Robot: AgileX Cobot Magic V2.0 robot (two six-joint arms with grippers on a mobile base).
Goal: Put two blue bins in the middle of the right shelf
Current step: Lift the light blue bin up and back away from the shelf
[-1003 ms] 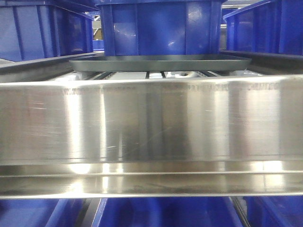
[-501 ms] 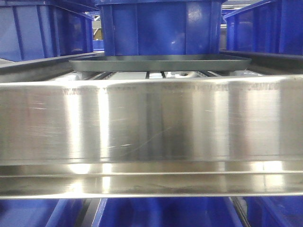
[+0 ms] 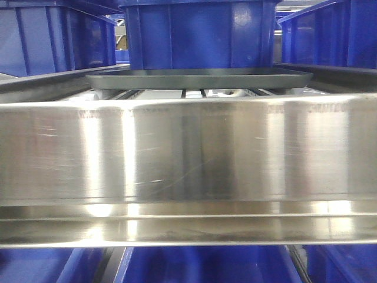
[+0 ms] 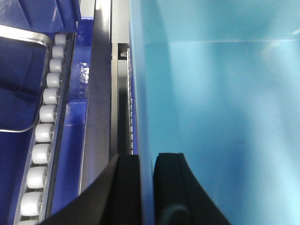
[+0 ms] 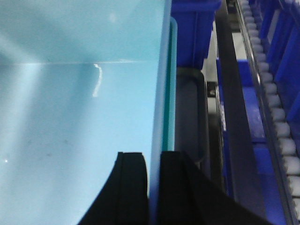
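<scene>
A pale blue bin [image 4: 220, 117] fills the left wrist view, and its inside also fills the right wrist view [image 5: 79, 122]. My left gripper [image 4: 146, 161] is shut on the bin's left wall, one black finger [image 4: 129, 187] outside and one inside. My right gripper [image 5: 154, 159] is shut on the right wall, with a finger [image 5: 133, 187] inside. A teal edge [image 5: 172, 84] runs just outside that wall; I cannot tell whether it is a second bin. The right shelf middle shows its shiny steel front lip [image 3: 188, 153] across the front view. No pale bin or gripper appears there.
Dark blue bins [image 3: 200, 35] stand on the level behind the lip, above a dark grey tray [image 3: 200, 78]. White rollers [image 4: 44, 117] and a steel rail [image 4: 96, 93] run left of the bin. A grey tray [image 5: 190, 112] and rollers [image 5: 281, 126] lie to its right.
Only the light streaks on the steel lip have shifted slightly; the bins and tray behind it stay put.
</scene>
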